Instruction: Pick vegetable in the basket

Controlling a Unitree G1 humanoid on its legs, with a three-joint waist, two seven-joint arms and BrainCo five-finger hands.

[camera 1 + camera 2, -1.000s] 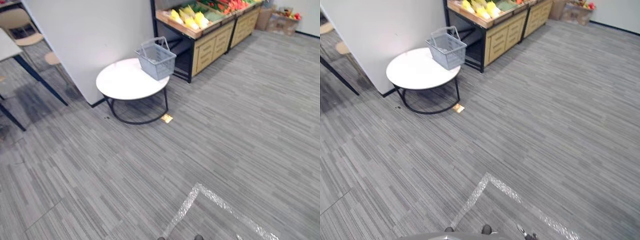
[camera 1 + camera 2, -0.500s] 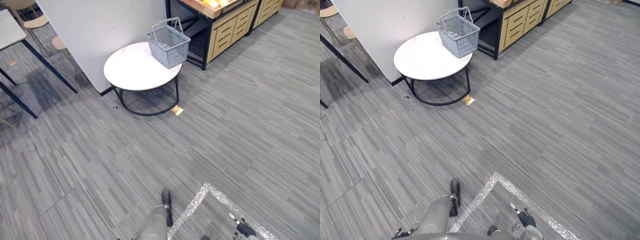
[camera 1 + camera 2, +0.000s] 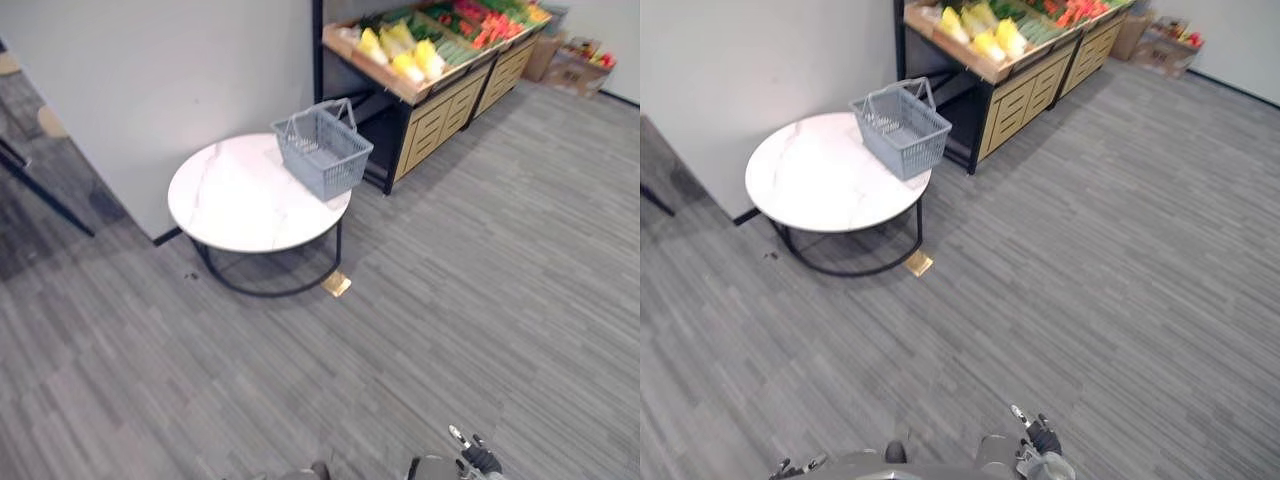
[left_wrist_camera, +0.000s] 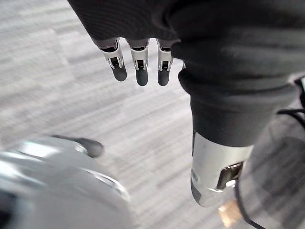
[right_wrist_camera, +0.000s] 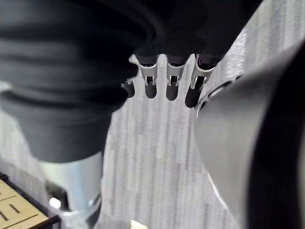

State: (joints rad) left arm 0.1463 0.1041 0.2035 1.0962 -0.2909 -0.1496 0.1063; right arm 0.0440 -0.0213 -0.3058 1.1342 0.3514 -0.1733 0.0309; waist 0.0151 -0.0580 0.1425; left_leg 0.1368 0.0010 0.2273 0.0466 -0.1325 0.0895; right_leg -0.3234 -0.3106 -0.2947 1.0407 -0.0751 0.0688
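While the left hand (image 4: 138,64) and right hand (image 5: 162,83) hang released (fingers straight, empty), the vegetables (image 3: 405,50) lie on the far shelf (image 3: 440,95) and the basket (image 3: 322,150) sits at the desk (image 3: 230,200) edge, so a careless approach may nudge the desk and tip the basket off.

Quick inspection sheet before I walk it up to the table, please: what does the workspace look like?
Surface: round white table, carrying the basket alone.
Job's things: grey basket at the table's edge nearest the stand, looks empty; yellow, green and red vegetables on the wooden produce stand.
Clutter: small tan piece on the floor by the table's frame.
Hands: left hand and right hand open, holding nothing.
Cables: nothing seen.
Surroundings: white wall, grey carpet, cardboard box past the stand.
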